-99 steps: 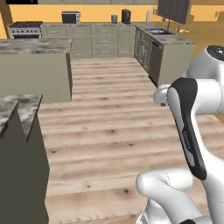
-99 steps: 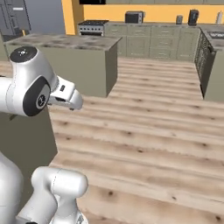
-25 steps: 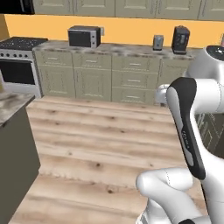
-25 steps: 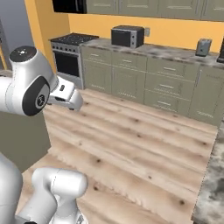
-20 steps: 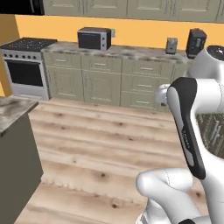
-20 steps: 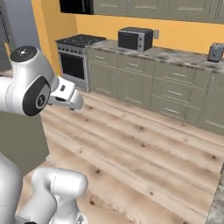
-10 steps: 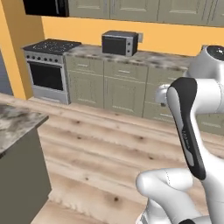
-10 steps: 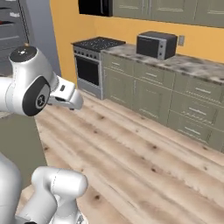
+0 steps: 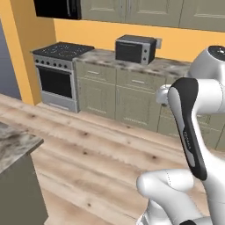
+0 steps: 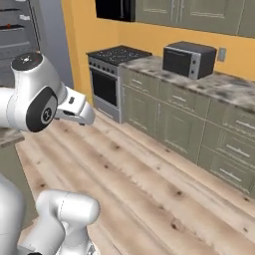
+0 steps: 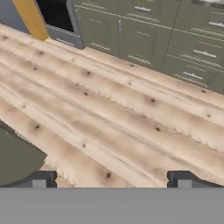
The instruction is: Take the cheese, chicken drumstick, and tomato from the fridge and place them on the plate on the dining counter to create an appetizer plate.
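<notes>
In front of the stove (image 9: 59, 72), wood floor (image 11: 109, 113) is being left open up to the cabinet fronts (image 11: 144, 37); the gripper (image 11: 109, 177) is being held with jaws apart, empty.

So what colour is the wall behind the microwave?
Orange-yellow. The wall behind the microwave shows best in the left base view.

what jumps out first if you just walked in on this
The white arm fills the foreground, tucked up over bare plank floor, its gripper open and holding nothing. Behind it, the orange wall sets off a steel stove on the left and a dark microwave on the marble counter beside it.
</notes>
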Available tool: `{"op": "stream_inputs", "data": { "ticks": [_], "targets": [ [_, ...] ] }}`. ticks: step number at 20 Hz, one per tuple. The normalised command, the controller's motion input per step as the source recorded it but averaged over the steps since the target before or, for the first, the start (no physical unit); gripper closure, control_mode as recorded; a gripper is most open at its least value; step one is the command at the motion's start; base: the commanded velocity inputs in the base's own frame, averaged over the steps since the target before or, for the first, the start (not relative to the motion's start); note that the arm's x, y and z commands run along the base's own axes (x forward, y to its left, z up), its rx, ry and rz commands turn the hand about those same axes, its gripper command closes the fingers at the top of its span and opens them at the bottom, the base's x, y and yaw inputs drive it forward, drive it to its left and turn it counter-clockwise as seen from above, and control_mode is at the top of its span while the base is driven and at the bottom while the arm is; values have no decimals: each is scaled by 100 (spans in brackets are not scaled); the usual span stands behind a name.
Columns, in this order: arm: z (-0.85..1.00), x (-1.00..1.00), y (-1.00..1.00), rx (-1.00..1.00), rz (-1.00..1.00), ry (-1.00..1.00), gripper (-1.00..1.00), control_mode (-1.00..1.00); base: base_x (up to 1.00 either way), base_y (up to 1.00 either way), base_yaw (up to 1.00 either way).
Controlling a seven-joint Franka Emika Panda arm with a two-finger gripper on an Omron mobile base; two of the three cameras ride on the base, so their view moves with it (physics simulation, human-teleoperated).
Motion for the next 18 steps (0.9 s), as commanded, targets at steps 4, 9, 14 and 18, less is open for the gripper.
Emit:
{"op": "stream_inputs", "data": {
  "ticks": [4, 9, 14, 18],
  "targets": [
    [0, 0, 0, 0, 0, 0, -100, 100, 100, 0, 37],
    [0, 0, 0, 0, 0, 0, -100, 100, 100, 0, 47],
    [0, 0, 0, 0, 0, 0, -100, 100, 100, -7, 62],
    [0, 0, 0, 0, 0, 0, -100, 100, 100, -39, 57]
  ]
}}
